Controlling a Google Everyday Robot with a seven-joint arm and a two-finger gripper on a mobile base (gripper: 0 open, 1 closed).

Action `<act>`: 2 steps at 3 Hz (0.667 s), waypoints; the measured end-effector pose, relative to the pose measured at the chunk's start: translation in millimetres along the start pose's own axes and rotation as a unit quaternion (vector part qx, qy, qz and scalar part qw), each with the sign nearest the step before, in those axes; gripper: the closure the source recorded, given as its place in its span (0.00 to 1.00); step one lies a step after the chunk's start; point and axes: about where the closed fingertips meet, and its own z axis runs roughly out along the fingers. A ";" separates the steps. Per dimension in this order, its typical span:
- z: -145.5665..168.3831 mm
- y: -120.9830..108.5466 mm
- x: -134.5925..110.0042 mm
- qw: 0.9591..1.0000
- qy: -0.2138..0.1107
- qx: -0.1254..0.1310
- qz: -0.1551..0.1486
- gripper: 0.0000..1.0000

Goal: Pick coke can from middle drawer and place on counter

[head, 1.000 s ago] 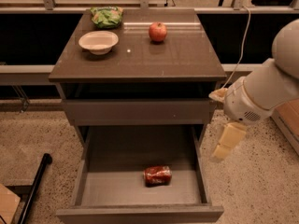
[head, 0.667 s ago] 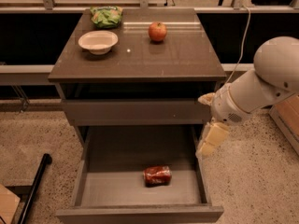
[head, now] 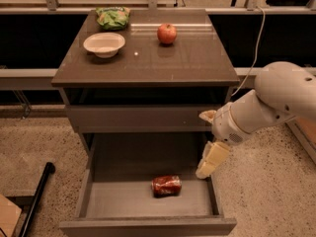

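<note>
The coke can (head: 166,185) lies on its side on the floor of the open middle drawer (head: 118,204), near the front and right of centre. My gripper (head: 202,144) hangs at the drawer's right wall, above and to the right of the can and apart from it. It is open and empty: one pale finger (head: 212,159) points down into the drawer and the other shows higher up. The counter (head: 148,63) is the dark glossy top of the cabinet above the drawer.
On the counter stand a red apple (head: 167,33), a white bowl (head: 104,44) and a green bag (head: 113,18). A closed drawer front (head: 140,117) sits above the open one. A black pole (head: 37,196) lies on the floor at the left.
My arm has swung left, bringing the gripper from outside the cabinet's right side to over the drawer's right wall. The can has not moved.
</note>
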 end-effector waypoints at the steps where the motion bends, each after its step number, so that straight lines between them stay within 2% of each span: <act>1: 48.9 -1.1 -2.8 0.999 -0.034 -0.004 -0.004 0.00; 2: 95.8 -1.5 -5.7 0.999 -0.052 -0.017 -0.005 0.00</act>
